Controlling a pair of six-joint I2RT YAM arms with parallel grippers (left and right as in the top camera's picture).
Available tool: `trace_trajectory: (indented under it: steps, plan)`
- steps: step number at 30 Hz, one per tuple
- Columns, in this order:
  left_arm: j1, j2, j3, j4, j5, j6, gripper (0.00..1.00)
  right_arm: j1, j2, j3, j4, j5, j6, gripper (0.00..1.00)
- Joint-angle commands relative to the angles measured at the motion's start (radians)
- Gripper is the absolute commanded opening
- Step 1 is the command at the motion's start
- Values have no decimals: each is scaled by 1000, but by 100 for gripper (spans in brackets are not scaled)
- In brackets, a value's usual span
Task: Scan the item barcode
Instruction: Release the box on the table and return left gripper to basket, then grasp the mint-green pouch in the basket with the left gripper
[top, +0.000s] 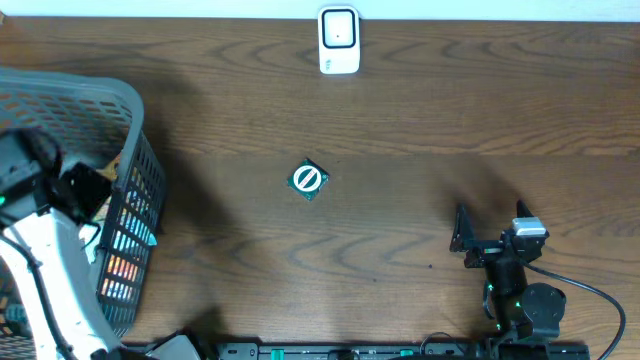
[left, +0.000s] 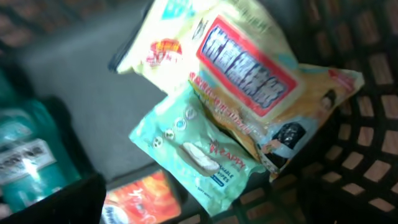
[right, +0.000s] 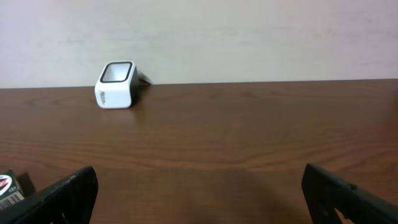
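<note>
The desk (top: 400, 120) is dark wood with a strong grain and a smooth, low-sheen finish. The scanner (top: 339, 40) has a white glossy plastic shell and a pale, glass-like window with a dark rim. The basket (top: 130, 110) is grey plastic lattice, matt. Inside it, the mint-green wipes packet (left: 193, 155) and the yellow packet (left: 242, 68) are crinkled, shiny plastic film. The right claw (right: 199, 196) has fingers (right: 62, 199) of matt black plastic.

Wipes pack (left: 196, 155), yellow packet (left: 242, 62); mesh basket (left: 367, 124)
</note>
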Motion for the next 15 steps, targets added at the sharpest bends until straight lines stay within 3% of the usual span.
trace_trajectory:
  steps: [1, 13, 15]
  plan:
    - [79, -7, -7, 32, 182, 2, 98, 7, -4, -2, -3, 1, 10, 99]
    - [100, 187, -13, 50, 182, -14, 98, 7, -4, -2, -3, 1, 10, 99]
    - [110, 240, -16, 37, 181, -82, 98, 7, -4, -2, -3, 1, 10, 99]
